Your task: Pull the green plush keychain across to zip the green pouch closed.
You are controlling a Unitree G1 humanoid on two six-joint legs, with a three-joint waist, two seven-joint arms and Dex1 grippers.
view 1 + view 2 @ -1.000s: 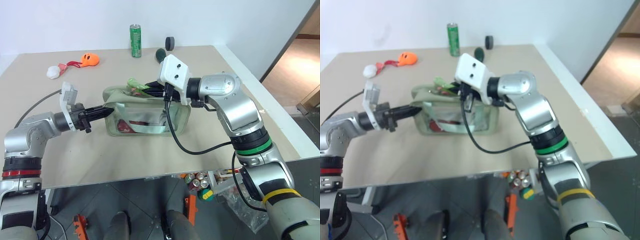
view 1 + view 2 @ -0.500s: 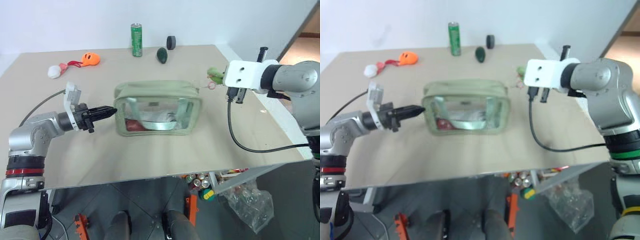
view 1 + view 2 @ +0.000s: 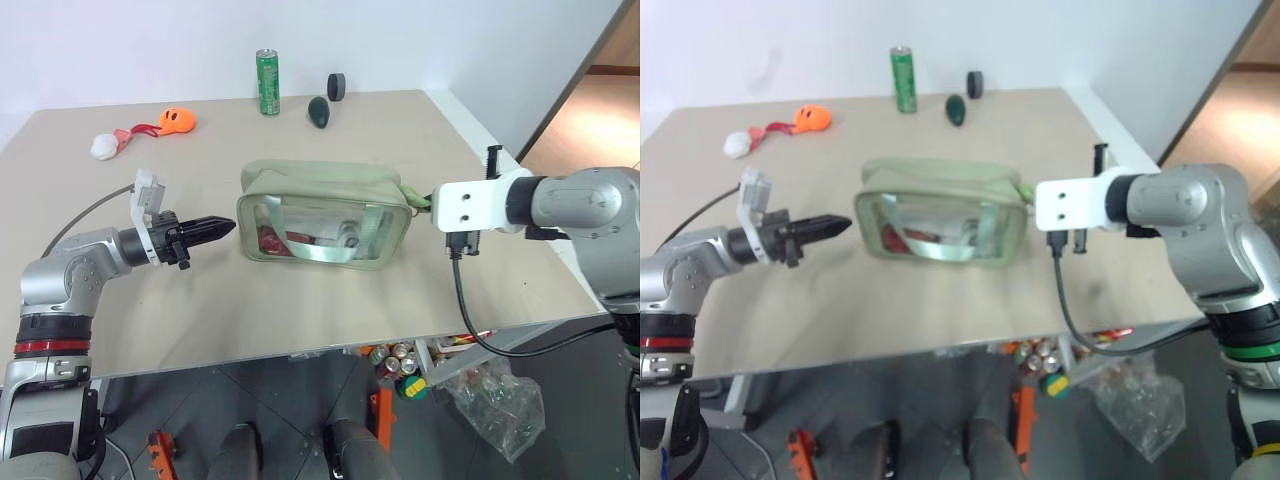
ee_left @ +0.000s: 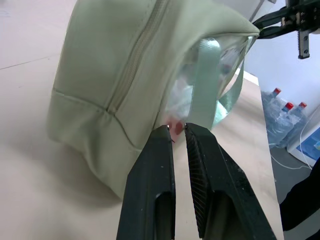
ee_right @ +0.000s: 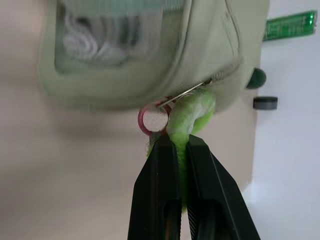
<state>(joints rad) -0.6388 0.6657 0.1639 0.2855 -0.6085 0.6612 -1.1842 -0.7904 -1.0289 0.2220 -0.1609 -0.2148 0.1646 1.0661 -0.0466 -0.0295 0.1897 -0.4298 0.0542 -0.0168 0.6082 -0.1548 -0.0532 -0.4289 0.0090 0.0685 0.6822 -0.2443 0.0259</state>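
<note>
The small lime-green fuzzy plush keychain (image 5: 192, 112) is pinched between the right gripper's (image 5: 179, 145) closed fingers at the right end of the pale sage-green fabric pouch (image 3: 322, 185), mid-table. The left gripper (image 3: 222, 227), nearly closed and empty, is held at the pouch's left edge, with bare beige tabletop (image 3: 300, 310) all around.

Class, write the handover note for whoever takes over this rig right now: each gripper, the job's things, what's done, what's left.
Left gripper: shut, empty, tips just off the green pouch end.
Right gripper: shut on the green plush keychain, at the pouch's other end.
Pouch lies mid-table.
Done: zipper looks closed along the top.
Left: release the plush, withdraw both arms.
</note>
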